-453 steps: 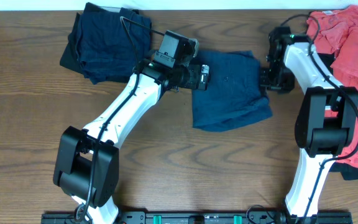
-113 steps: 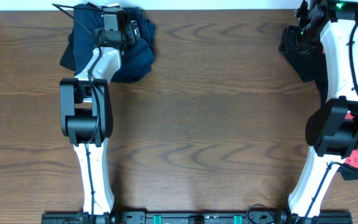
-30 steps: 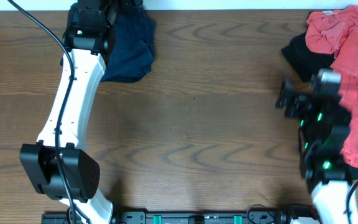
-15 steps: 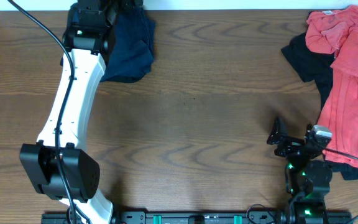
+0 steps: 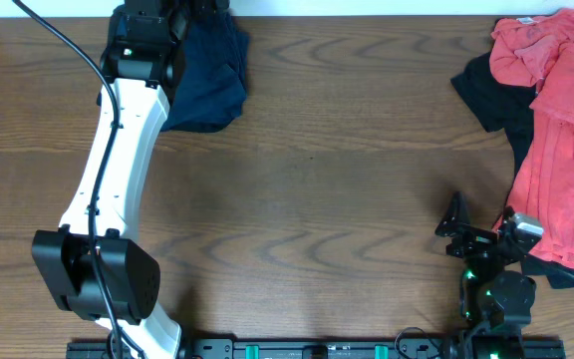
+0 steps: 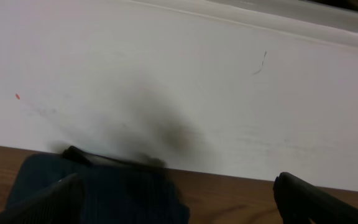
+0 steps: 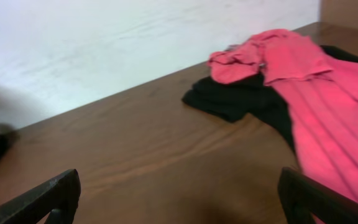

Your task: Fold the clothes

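The clothes lie in two heaps. Folded navy pieces (image 5: pixel 210 75) sit at the far left of the table; in the left wrist view the navy fabric (image 6: pixel 104 193) lies low between the fingers, by the white wall. My left gripper (image 5: pixel 182 9) (image 6: pixel 176 202) hovers over that heap's far edge, open and holding nothing. A coral-red garment (image 5: pixel 556 120) (image 7: pixel 316 87) is draped over a black one (image 5: pixel 488 92) (image 7: pixel 238 99) at the far right. My right gripper (image 5: pixel 454 227) (image 7: pixel 182 199) stands open near the front right, over bare wood, left of the coral garment's lower end.
The wooden table (image 5: pixel 317 199) runs between the two heaps. A white wall (image 6: pixel 197 93) stands just behind the table's far edge. The left arm (image 5: pixel 118 170) stretches along the left side. The right arm's base (image 5: pixel 491 299) is folded near the front edge.
The right arm has drawn back from beside the coral and black heap toward the front edge, gripper now fully open. The left arm has risen, and the navy pile has not moved.
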